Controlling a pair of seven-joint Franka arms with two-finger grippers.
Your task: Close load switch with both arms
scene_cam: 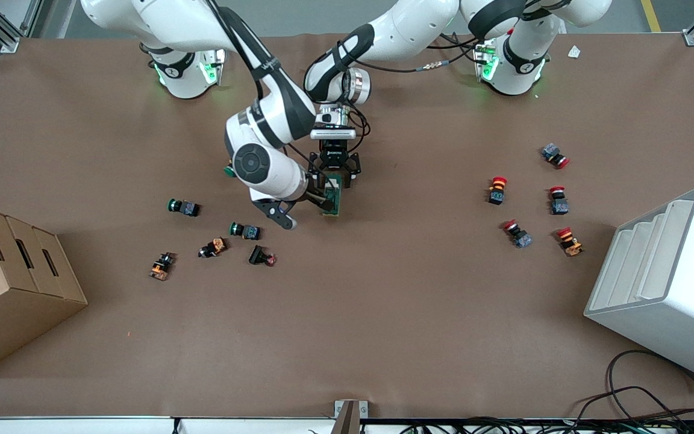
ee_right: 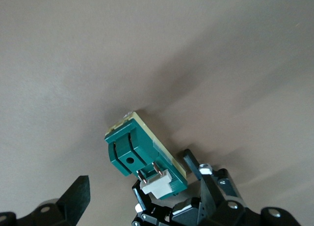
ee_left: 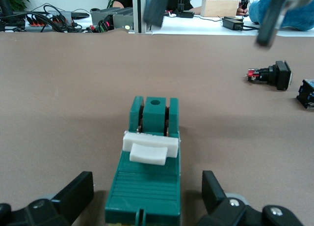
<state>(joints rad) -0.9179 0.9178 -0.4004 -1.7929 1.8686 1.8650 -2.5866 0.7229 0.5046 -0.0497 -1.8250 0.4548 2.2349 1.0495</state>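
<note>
Lowest in the front view, the brown desk [scene_cam: 347,325] carries a folded cardboard box [scene_cam: 9,283] at the right arm's end and a white stepped plastic rack [scene_cam: 666,271] at the left arm's end. Higher in the frame lie scattered small push buttons, green-capped ones [scene_cam: 244,230] toward the right arm's end and red-capped ones [scene_cam: 516,234] toward the left arm's end, all well apart from the work.

The dark green oblong load switch [scene_cam: 332,202] lies on the desk just above the centre of the frame, its white lever piece [ee_left: 150,146] raised off the green body.

The step in hand seems to be steadying the body with one arm while the other pushes the lever home. It would go best if the left gripper first pinches the long sides squarely, low on the body and clear of the lever, so the push cannot slide or tip the switch.

The right gripper [scene_cam: 303,211] is spread wide and holds nothing; both fingers hang well above the desk, clear of the switch.

The left gripper [ee_left: 147,183], higher in the frame, straddles the switch with its fingers wide apart, a gap showing on each side, so it grips nothing yet.
</note>
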